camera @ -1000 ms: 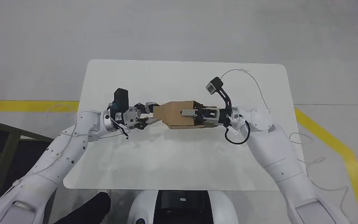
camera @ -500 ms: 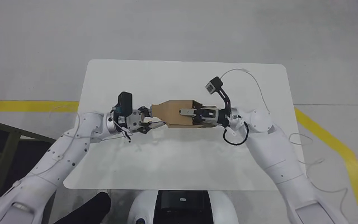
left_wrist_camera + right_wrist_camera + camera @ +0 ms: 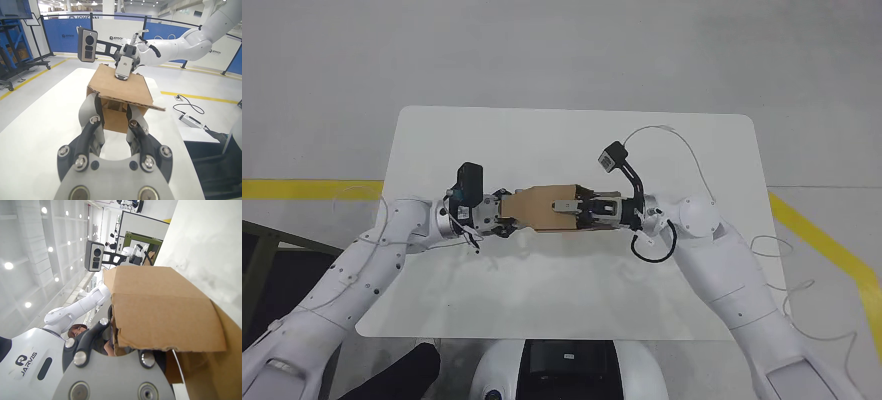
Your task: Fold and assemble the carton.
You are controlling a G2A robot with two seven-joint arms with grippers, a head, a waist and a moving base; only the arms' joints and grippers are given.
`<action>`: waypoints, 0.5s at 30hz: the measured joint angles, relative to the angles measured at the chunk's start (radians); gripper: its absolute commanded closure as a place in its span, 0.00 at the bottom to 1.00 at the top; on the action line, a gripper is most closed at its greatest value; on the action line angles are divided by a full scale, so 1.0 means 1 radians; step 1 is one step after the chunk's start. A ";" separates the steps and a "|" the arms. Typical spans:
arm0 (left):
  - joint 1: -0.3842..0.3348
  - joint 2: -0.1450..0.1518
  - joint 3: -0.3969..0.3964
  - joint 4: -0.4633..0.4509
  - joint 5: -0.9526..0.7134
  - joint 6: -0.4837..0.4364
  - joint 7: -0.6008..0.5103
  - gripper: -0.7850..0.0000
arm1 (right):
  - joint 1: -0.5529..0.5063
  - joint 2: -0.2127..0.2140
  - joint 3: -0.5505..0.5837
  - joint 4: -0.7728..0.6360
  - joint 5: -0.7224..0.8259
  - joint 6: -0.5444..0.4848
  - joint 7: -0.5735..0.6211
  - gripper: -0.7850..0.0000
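Note:
A brown carton [image 3: 537, 205] is on its side in the air above the middle of the white table [image 3: 542, 290], held between both arms. My left gripper [image 3: 500, 213] is open at the carton's open end [image 3: 122, 89]. Its fingers [image 3: 90, 106] reach in under the overhanging top flap, one on each side of an inner flap, and the tips are hidden. My right gripper [image 3: 564, 207] is shut on the carton's far end, with one finger flat on the top panel [image 3: 121, 76]. In the right wrist view the carton [image 3: 160, 313] hides part of that gripper.
A thin white cable [image 3: 682, 135] loops over the table's far right part. Bare table surface lies in front of and behind the carton. A power adapter [image 3: 191, 121] with its cord lies on the floor beside the table.
The left gripper has moved right into the carton's open end, and the pointed flap there still sticks out over its fingers. The right arm has shifted the carton a little to the left.

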 measured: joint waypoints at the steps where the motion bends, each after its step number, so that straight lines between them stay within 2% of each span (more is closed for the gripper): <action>1: 0.002 0.001 -0.002 -0.001 0.002 0.000 0.002 0.58 | 0.000 0.000 0.001 0.001 0.000 -0.001 0.000 1.00; 8: 0.021 0.007 -0.034 0.006 0.011 0.000 0.020 0.56 | -0.003 0.003 0.017 0.006 0.009 -0.007 0.003 1.00; 11: 0.031 0.011 -0.052 0.015 0.009 0.000 0.029 0.51 | -0.006 0.005 0.028 0.011 0.009 -0.007 0.000 1.00; 13: 0.038 0.014 -0.068 0.024 0.007 0.000 0.035 0.45 | -0.008 0.007 0.037 0.016 0.006 -0.008 -0.004 1.00; 14: 0.042 0.015 -0.074 0.028 0.007 0.000 0.038 0.33 | -0.009 0.008 0.041 0.018 0.003 -0.008 -0.007 1.00; 15: 0.046 0.016 -0.083 0.033 0.005 0.000 0.041 0.15 | -0.011 0.010 0.045 0.021 -0.003 -0.008 -0.012 1.00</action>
